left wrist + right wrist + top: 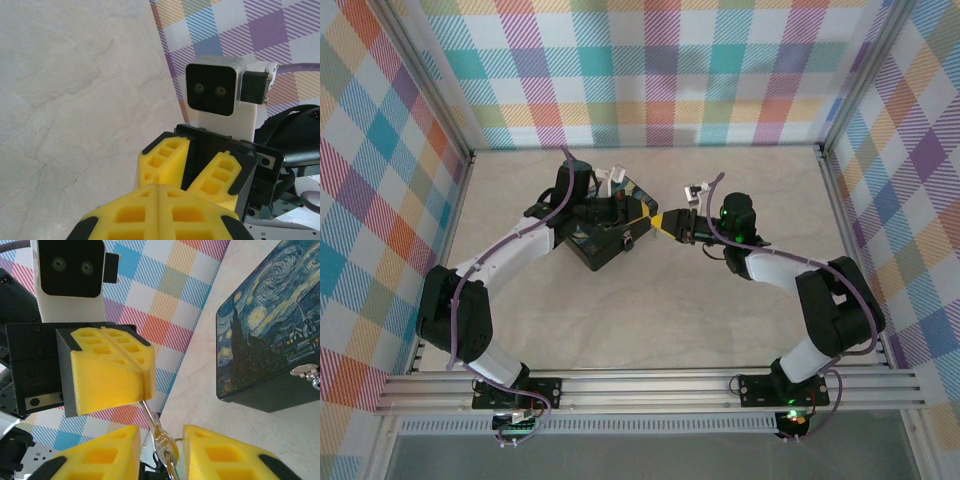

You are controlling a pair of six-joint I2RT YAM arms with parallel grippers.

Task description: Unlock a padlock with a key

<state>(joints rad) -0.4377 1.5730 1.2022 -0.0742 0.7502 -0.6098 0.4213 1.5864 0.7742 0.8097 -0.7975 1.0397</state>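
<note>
- Top view: the left gripper [642, 216] and right gripper [668, 223] are met tip to tip just beside the box [598, 250], with the left arm laid over the box. The key and padlock are too small to be made out here.
- Left wrist view: the left gripper [157, 205] is seen clenched, its yellow pads pressed together along one seam. The right gripper [182, 182] faces it head-on and very near, with its fingers spread in a V.
- Right wrist view: the key [159, 437] is pinched by its thin end in the seam of the left gripper [145, 377]. Its long axis runs along the line joining the two grippers, with the ringed head hanging between the parted fingers of the right gripper [160, 457]. Contact with the pads cannot be told. A handover is judged to be in hand, the right gripper being placed to take the head.
- The box [265, 335] lies apart to the right, and a silvery fitting [306, 372] is seen on its front edge. Whether that is the padlock cannot be told.
</note>
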